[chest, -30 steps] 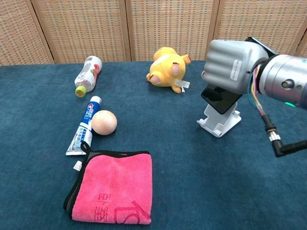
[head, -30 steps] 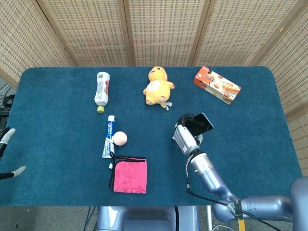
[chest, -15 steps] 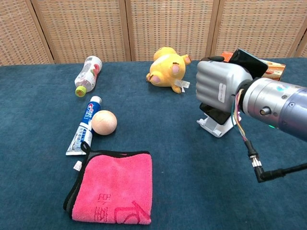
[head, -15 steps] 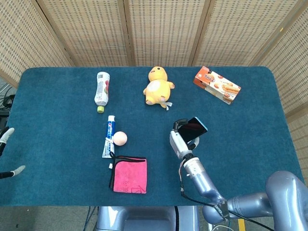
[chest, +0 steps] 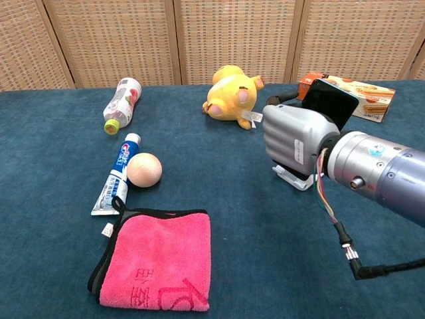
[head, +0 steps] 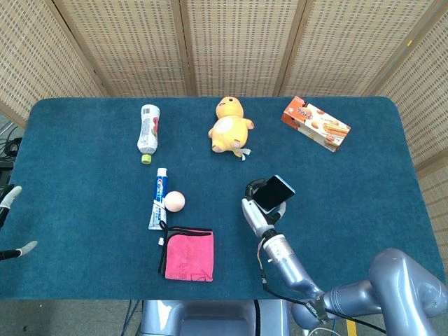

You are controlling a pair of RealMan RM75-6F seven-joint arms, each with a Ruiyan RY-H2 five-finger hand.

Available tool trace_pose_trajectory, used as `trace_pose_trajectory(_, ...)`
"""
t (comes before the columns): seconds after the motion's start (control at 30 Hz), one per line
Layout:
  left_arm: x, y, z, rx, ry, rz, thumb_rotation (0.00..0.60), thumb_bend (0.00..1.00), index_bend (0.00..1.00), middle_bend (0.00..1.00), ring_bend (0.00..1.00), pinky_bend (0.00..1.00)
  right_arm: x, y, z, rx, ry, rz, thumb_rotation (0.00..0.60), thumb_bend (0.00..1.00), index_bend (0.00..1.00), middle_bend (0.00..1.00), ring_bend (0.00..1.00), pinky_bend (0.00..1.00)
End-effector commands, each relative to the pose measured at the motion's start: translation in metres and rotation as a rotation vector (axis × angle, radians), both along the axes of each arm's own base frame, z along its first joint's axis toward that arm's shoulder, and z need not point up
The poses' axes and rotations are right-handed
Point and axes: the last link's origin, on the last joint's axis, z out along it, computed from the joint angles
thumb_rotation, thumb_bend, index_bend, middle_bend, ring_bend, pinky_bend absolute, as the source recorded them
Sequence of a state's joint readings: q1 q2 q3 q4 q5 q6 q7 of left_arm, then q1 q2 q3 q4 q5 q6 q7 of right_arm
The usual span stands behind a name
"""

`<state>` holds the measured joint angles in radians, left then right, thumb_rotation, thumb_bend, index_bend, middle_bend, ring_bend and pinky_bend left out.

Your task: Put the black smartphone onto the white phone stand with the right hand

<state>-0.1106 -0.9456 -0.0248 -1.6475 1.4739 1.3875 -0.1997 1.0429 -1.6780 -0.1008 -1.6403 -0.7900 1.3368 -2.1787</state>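
The black smartphone (chest: pixel 330 102) is tilted, its upper end sticking out above the right hand (chest: pixel 292 141), which covers its lower part in the chest view. In the head view the smartphone (head: pixel 274 193) shows as a dark slab leaning over the hand (head: pixel 256 213). The white phone stand (chest: pixel 296 177) is mostly hidden behind the hand; only its base edge peeks out below the knuckles, on the blue counter (chest: pixel 265 266).

As for progress, the phone appears to be at the stand, or very nearly seated on it, but whether its lower edge rests in the cradle cannot be told, since the hand blocks that spot in both views. What seems left is to confirm the phone is resting on the stand, loosen the fingers and draw the hand away without knocking the phone over.

The right hand looks clenched, fingers curled in tight with the back of the hand facing the chest camera, and it seems to be grasping the phone's lower part (the contact itself is out of sight). The left hand (head: pixel 10 222) sits at the far left edge of the head view, fingers apart and holding nothing.

Farther out lie a yellow plush toy (chest: pixel 231 92), a biscuit box (chest: pixel 362 96), a bottle (chest: pixel 121 100), a toothpaste tube (chest: pixel 117 175), a small ball (chest: pixel 144 169) touching it, and a pink cloth (chest: pixel 158 259).
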Motion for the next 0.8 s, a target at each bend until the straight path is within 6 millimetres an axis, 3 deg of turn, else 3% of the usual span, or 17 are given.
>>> trace_pose_trajectory(0.03, 0.000, 0.000, 0.000, -0.001, 0.001, -0.001, 0.600, 0.00, 0.00, 0.00, 0.00, 0.00, -0.001, 0.000, -0.002, 0.000, 0.006, 0.000, 0.600, 0.36, 0.47, 0.42, 0.43, 0.39)
trace_pose_trajectory(0.8, -0.001, 0.000, 0.003, 0.000, -0.015, 0.002, 0.600, 0.00, 0.00, 0.00, 0.00, 0.00, -0.006, 0.010, -0.022, 0.007, 0.043, 0.037, 0.600, 0.36, 0.46, 0.39, 0.43, 0.39)
